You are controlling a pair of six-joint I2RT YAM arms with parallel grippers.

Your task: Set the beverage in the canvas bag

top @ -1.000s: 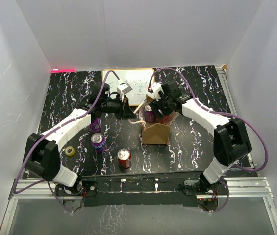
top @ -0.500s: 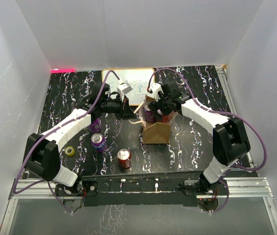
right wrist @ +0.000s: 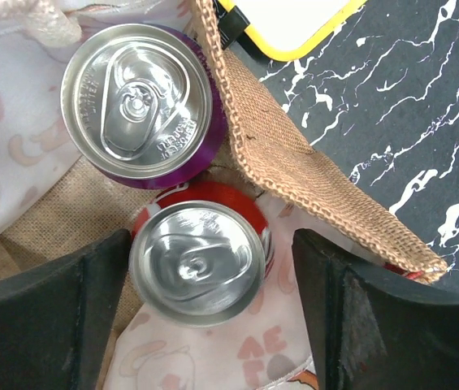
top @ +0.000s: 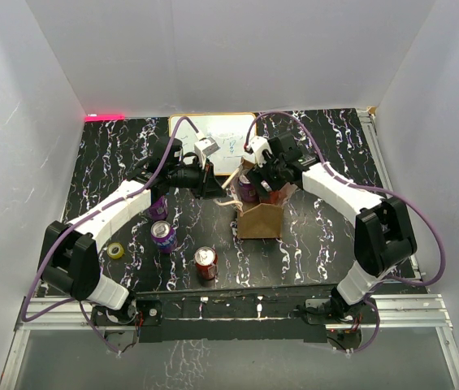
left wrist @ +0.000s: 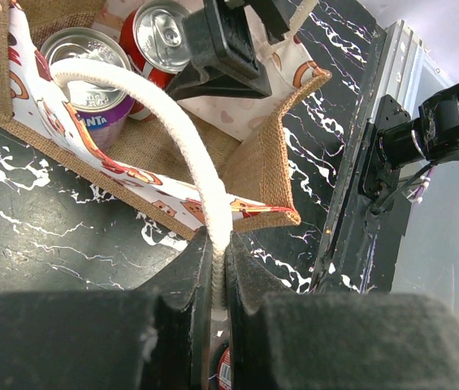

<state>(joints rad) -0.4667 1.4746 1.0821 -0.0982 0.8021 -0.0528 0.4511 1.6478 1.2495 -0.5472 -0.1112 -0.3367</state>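
Quick can count: five in total. Two are standing upright in the small tan burlap tote with the red-and-white printed side [top: 259,221], mid-frame in the overhead view: one purple soda can [right wrist: 136,101] and one red soda can [right wrist: 197,260], touching each other.

The other three are out on the black marbled table [top: 310,236], lower left of the tote. One purple can [top: 162,236] and one red can [top: 205,262] are in plain sight. A second purple can [top: 158,207] is half hidden under my left arm. There's also one yellow tape roll [top: 115,250] further left.

My left claw [left wrist: 214,260] is pinched tight on one cream rope handle [left wrist: 156,114] of the tote. My right claw [right wrist: 211,244] hangs over the tote's mouth with its fingers spread wide on either side of the red can inside. I can't tell if either one actually touches it.

My own fingers block the bottom of both wrist views. The white board with the yellow edge [right wrist: 294,20] is cut off at the top of the right one. Can't read the red can's label.
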